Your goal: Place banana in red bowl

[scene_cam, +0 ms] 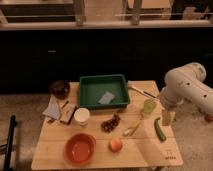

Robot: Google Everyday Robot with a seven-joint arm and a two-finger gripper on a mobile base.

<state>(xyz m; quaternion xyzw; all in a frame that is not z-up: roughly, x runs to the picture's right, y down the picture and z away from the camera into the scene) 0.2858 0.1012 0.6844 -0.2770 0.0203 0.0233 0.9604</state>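
Observation:
The banana (pixel 132 130) is a small pale yellow fruit lying on the wooden table (pixel 150 155), right of centre. The red bowl (pixel 80 148) stands empty near the table's front left. The white arm comes in from the right, and my gripper (pixel 167 118) hangs over the table's right edge. It is to the right of the banana and slightly behind it, apart from it, just above a green cucumber-like vegetable (pixel 159 129). Nothing shows in the gripper.
A green tray (pixel 85 92) holding a grey packet stands at the back centre. Around it are a dark bowl (pixel 60 89), a grey cloth (pixel 52 108), a white cup (pixel 81 116), dark grapes (pixel 111 122), an orange (pixel 116 144), a green cup (pixel 149 106) and utensils (pixel 142 91).

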